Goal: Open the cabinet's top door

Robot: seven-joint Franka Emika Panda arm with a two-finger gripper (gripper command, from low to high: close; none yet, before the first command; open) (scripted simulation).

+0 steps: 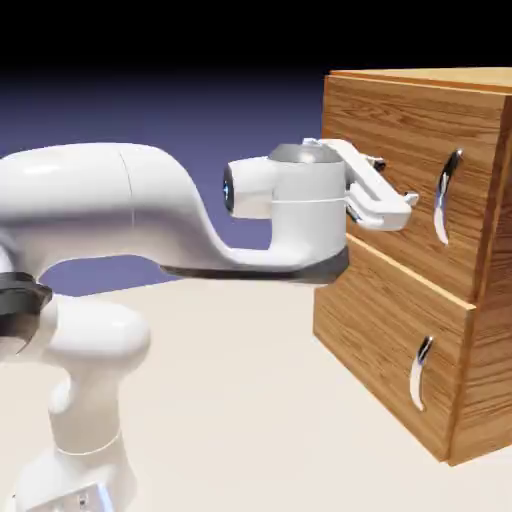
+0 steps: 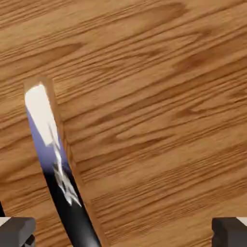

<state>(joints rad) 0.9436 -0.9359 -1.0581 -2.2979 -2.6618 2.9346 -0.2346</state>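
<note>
blue-violet backdrop (image 1: 215, 125), darkening to black at the top, stood behind a pale cream tabletop (image 1: 230, 400) in the exterior view. the two-finger gripper (image 1: 395, 182) was spread wide open, with nothing grasped. its small grey fingertips (image 2: 229, 231) showed at the bottom corners of the hand view, well apart from each other. between them, nearer the left edge of that view, the long curved silver handle (image 2: 58, 164) ran on a slant, white toward its upper end, then violet, then black where it left the bottom of the view. wood grain filled most of the rest.

in the exterior view the gripper was in front of the top door (image 1: 400, 130), just to the exterior view's left of that handle and not grasping it. the top door was closed, lying flush across the upper part of the orange-brown wooden cabinet (image 1: 492, 345), at the exterior view's right. below it sat the shorter lower panel (image 1: 385, 330), also closed, with its smaller curved silver handle (image 1: 420, 375).

farther out from the gripper, the white franka panda arm (image 1: 90, 190) reached across from the exterior view's left, its rounded upper links roughly level with the top door, its base (image 1: 75, 475) at the lower left.
</note>
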